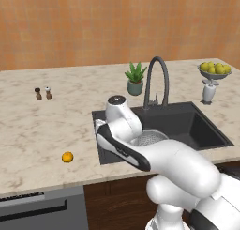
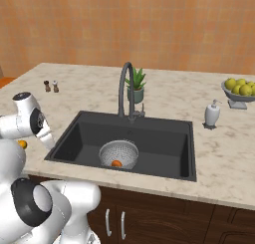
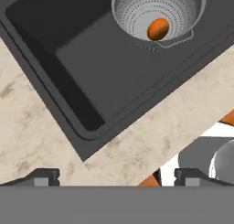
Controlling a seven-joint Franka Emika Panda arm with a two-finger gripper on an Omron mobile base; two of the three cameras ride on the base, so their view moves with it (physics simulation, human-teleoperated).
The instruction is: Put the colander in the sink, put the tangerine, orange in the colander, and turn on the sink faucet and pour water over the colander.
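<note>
The grey pierced colander sits in the dark sink, near its front. A deep-orange fruit lies inside it, likely the tangerine. A second, yellower fruit, likely the orange, rests on the counter left of the sink, near the front edge. My gripper hangs open and empty above the sink's front left corner, between the two fruits. The colander is to the right of it. The gooseneck sink faucet stands behind the basin. Water is out of view.
A potted plant stands left of the faucet. A soap dispenser and a footed bowl of yellow-green fruit are right of the sink. Two small shakers stand at the far left. A dishwasher front is below the counter.
</note>
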